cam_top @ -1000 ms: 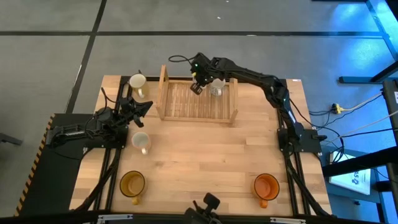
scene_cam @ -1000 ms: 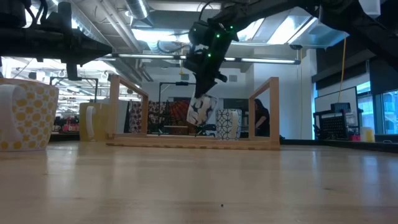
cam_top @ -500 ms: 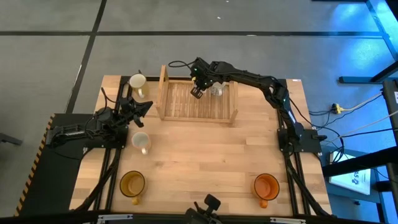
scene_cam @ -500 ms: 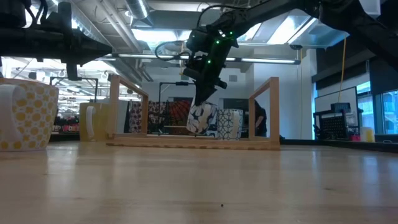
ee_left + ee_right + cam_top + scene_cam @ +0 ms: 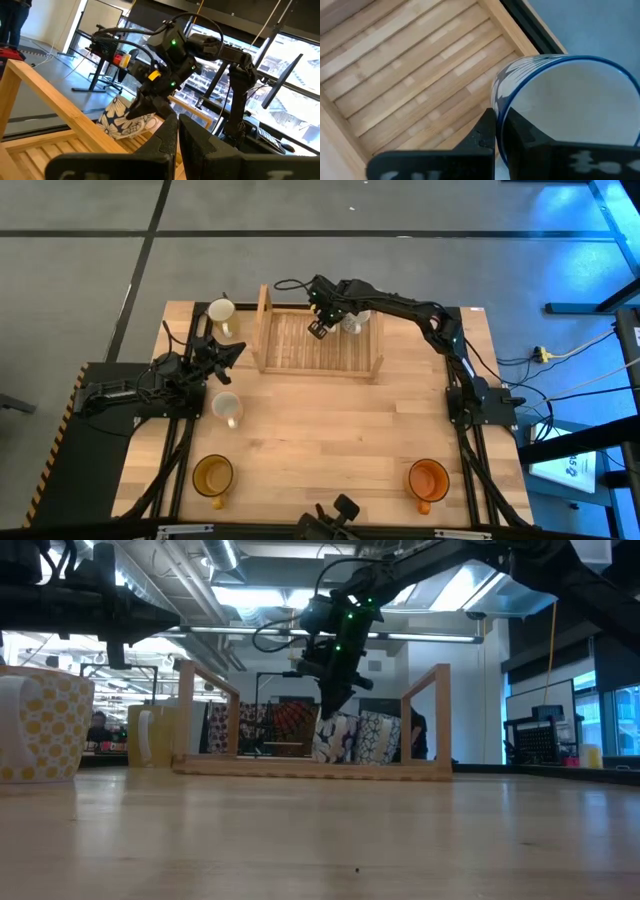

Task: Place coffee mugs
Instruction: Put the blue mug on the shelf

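Right gripper [image 5: 320,328] is clamped on the rim of a blue-patterned white mug [image 5: 560,110], one finger inside the wall and one outside, holding it tilted over the far right part of the wooden rack [image 5: 300,352], just beside another patterned mug [image 5: 378,738] already there. Left gripper [image 5: 232,352] is closed on nothing, parked at the table's left near a pale mug [image 5: 227,408]. Mug looks like glazed ceramic: rigid, fairly light, slick, chippable, so a rim pinch can swing; rim or handle is the hold, set down gently.
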